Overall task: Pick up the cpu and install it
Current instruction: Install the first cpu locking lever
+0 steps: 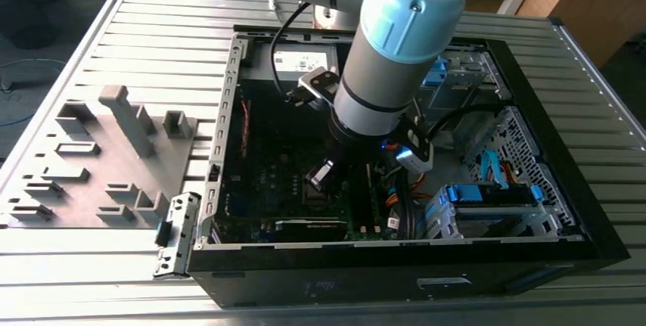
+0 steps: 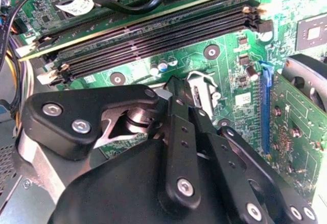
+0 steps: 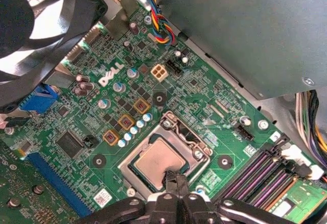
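Observation:
The cpu (image 3: 157,158), a small flat square chip with a dull silver top, lies flat inside the metal socket frame (image 3: 173,127) on the green motherboard (image 3: 204,91). In the first wrist view my gripper (image 3: 175,179) comes down at the cpu's edge, its two black fingers together and their tips at the chip's rim. In the second wrist view the gripper (image 2: 175,83) hides the socket, and a bent metal lever (image 2: 202,89) shows beside it. In the exterior view the gripper (image 1: 325,175) reaches down inside the open computer case (image 1: 232,99).
Dark memory slots (image 2: 153,35) run close beside the socket. A black fan (image 3: 30,30) and a large grey metal box (image 3: 245,25) flank the board. Cables (image 1: 444,125) hang near the arm. A grey parts fixture (image 1: 101,159) lies outside the case on the exterior view's left.

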Robot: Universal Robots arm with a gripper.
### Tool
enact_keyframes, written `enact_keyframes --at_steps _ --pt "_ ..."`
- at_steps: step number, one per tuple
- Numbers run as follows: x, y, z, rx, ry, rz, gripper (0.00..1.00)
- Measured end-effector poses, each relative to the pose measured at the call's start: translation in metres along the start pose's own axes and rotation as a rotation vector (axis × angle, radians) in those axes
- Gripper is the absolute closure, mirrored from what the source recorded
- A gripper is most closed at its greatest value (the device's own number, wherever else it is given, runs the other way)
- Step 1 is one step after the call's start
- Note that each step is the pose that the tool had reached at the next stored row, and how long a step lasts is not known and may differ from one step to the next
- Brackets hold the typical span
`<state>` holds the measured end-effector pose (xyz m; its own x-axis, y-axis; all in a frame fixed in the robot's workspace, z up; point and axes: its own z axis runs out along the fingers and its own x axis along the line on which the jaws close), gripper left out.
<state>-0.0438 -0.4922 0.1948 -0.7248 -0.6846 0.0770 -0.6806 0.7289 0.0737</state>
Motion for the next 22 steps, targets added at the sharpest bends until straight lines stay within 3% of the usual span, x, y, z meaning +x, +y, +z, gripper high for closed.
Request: enact_keyframes --at_steps 12,22 --pt "-0.0002 -0.0003 0.0050 0.0159 -0.0166 0.000 0.89" --pt "-0.0004 -0.0004 0.0059 0.0198 -0.0237 0.000 0.89"
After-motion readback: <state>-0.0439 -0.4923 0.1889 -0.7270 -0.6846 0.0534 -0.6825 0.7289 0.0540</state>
